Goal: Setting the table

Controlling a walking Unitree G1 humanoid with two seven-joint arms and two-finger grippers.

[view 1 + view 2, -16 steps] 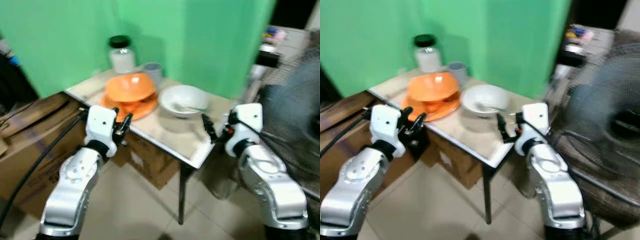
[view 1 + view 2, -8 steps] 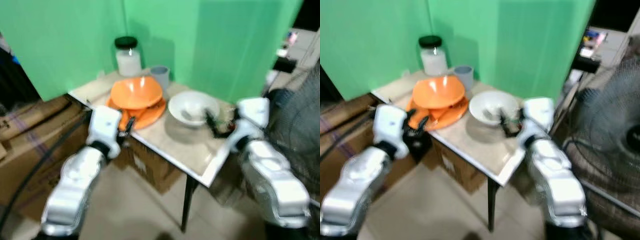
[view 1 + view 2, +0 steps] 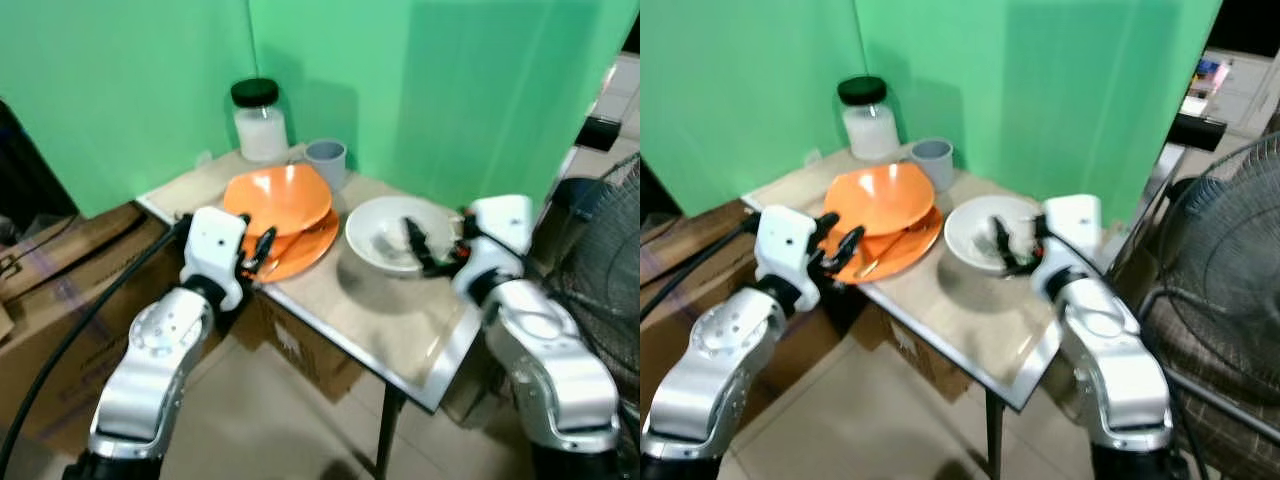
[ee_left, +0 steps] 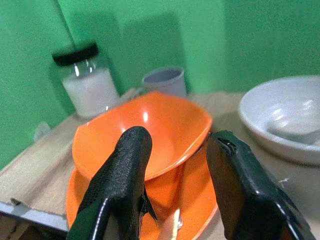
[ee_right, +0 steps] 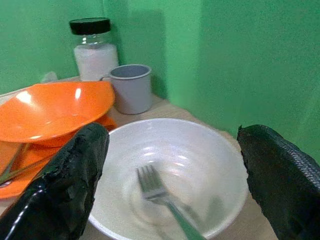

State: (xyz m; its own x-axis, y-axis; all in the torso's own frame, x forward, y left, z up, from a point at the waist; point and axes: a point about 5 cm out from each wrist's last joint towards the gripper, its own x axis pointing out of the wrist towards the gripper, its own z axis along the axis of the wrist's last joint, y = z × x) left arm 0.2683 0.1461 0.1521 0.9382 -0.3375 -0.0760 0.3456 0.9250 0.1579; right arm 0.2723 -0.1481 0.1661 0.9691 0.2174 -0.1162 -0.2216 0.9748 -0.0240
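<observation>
Both claws are released: our right gripper [image 3: 418, 243] hangs spread wide over the near rim of the white bowl [image 3: 390, 232], and our left gripper [image 3: 258, 250] stands parted at the near-left edge of the table [image 3: 400, 320], fingers aimed at the orange stack. White bowl sits mid-table toward the right edge, a fork [image 5: 162, 200] lying loose inside it, tines away from us. Orange bowl [image 3: 280, 198] rests tilted on the orange plate [image 3: 305, 250], toward the left edge; a thin utensil, kind unclear, lies on the plate under the bowl's lip. Grey cup [image 3: 326, 162] and a black-lidded jar [image 3: 259, 121] stand at the far corner against the green backdrop [image 3: 430, 80]. Risks as we judge them: the tilted orange bowl may slide or rock if our left fingers [image 4: 125, 180] nudge its rim rather than straddle it. If we lift that bowl carelessly, plate and utensil beneath could be dragged toward the table's near edge. On the right, pinching the white bowl by one wall may tip it and spill the fork out. A fan [image 3: 1230, 260] stands close beside the right arm, so a wide swing could strike it.
</observation>
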